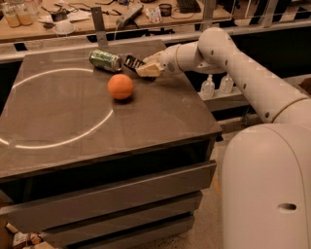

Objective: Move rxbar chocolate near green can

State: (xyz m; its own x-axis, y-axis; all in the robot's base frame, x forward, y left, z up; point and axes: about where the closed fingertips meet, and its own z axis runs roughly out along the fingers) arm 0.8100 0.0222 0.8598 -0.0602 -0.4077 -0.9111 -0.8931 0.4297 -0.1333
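Observation:
The green can (105,60) lies on its side at the back of the dark table (73,126). The rxbar chocolate (132,62), a black wrapper with white stripes, is just right of the can, on the table. My gripper (147,69) is opening at the bar's right end, reaching in from the right. The bar's left end is a short gap from the can.
An orange ball (120,86) sits on the table just in front of the can and bar. Behind the table runs a cluttered bench (97,14) with a rail. Two small bottles (216,85) stand on a shelf to the right.

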